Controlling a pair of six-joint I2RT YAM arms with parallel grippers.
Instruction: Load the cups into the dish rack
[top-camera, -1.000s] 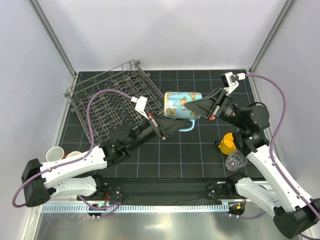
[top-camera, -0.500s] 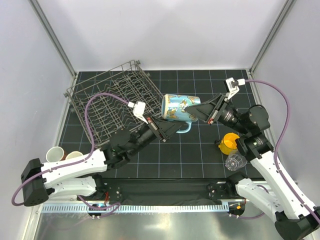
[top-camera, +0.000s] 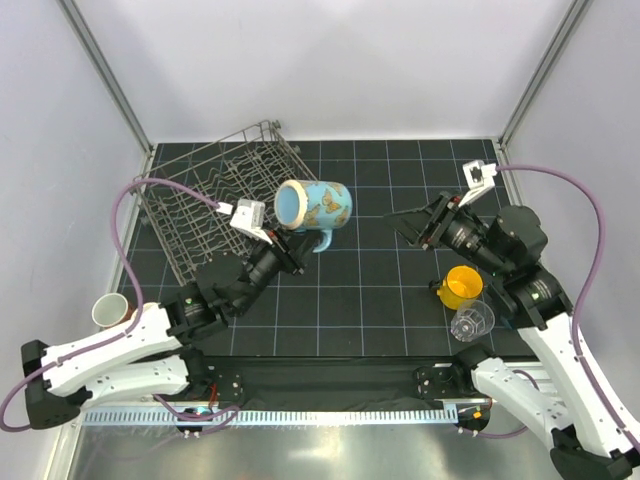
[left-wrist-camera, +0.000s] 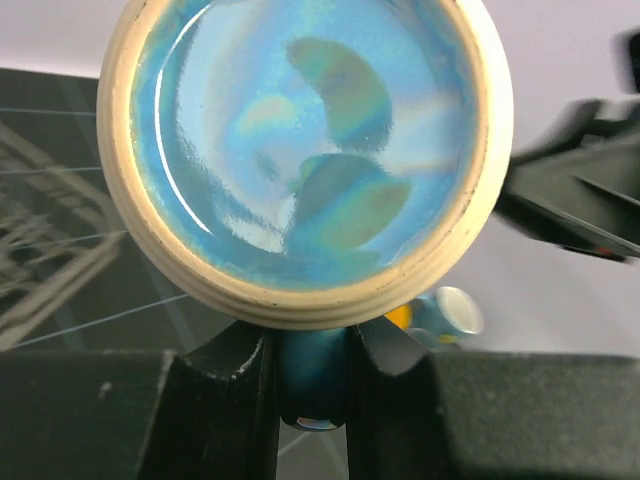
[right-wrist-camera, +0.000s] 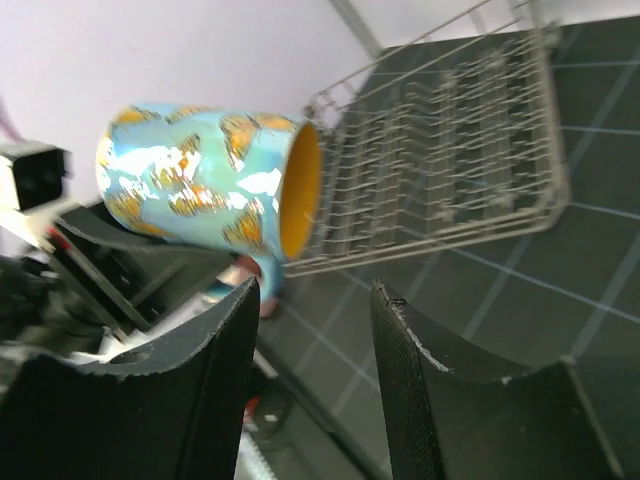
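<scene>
My left hand (left-wrist-camera: 312, 365) is pinching the handle of the light blue mug (left-wrist-camera: 305, 150), and that thin loop is all I have. The mug's body sits above my fingers (left-wrist-camera: 235, 370) on its side, its base filling the wrist view. From overhead the mug (top-camera: 313, 205) hangs in the air at the centre of the frame, just right of the dish rack (top-camera: 205, 205), which fills the upper left of the tabletop (top-camera: 370, 300). My right hand (right-wrist-camera: 310, 380) is spread with nothing between its fingers, well apart from the mug toward the right of the frame. So the whole weight rests on one narrow pinch. I judge the main danger is the mug pivoting round its handle as I swing left, or slipping out onto the tabletop. A turned mug would meet the rack's rim or upright tines at an angle, catching there and tipping or shoving the light wire rack. The yellow cup (top-camera: 460, 287) and the clear tumbler (top-camera: 472, 322) stand at lower right, clear of this path.
</scene>
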